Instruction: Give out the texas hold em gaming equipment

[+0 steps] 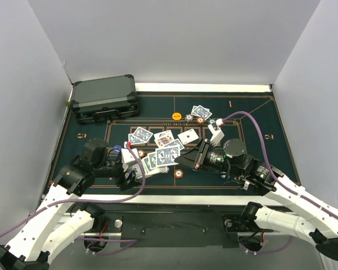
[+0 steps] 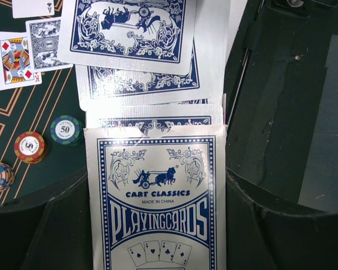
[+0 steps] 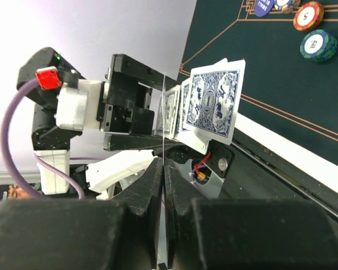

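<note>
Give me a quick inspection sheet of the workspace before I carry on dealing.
Surface: dark green poker mat, orange lines, flat.
Job's things: cards scattered mid-mat, backs and faces mixed; chips far centre, a lone chip near edge.
Clutter: dark grey case, closed, far-left corner.
Grippers: left gripper shut on card box with fanned cards; right gripper shut on an edge-on card.
Cables: purple cables loop over mat's right side.
Surroundings: white walls.

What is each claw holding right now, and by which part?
Left claw: blue-and-white cardboard playing-card box, by its two long sides. Right claw: thin paper playing card, pinched at one end.
</note>
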Tool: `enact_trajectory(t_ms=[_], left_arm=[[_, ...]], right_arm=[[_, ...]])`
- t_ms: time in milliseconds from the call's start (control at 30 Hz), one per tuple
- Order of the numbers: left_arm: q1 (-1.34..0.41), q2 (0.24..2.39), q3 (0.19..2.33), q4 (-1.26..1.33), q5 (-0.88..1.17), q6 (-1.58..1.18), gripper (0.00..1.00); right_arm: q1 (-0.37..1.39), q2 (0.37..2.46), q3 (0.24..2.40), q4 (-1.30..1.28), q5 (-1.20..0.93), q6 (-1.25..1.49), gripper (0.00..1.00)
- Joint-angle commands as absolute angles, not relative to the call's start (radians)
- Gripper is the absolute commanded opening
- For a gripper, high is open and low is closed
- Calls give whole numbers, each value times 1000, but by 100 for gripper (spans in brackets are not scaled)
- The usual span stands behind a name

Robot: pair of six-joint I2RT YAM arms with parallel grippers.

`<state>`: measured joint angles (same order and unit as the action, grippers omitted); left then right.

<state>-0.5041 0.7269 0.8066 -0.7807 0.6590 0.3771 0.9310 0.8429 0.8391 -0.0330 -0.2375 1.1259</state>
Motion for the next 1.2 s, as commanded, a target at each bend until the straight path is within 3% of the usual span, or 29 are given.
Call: enact_trajectory(t_ms=[0,267,500,900,1167], left_arm=[[-505,713,838,-721,678,373,0],[-505,698,827,-721,684,371,0],[-505,687,822,-724,681,370,0],[-505,687,824,-709,686,354,0],[-503,696,822,-695,689,351,0]], right_arm=[[872,816,888,6,-281,1132,0],[577,824,903,-77,-426,1083,0],[371,965,910,-20,-534,1058,0],[341,1475,871,308,-600,1069,0],[365,1718,991,244,-545,965,0]])
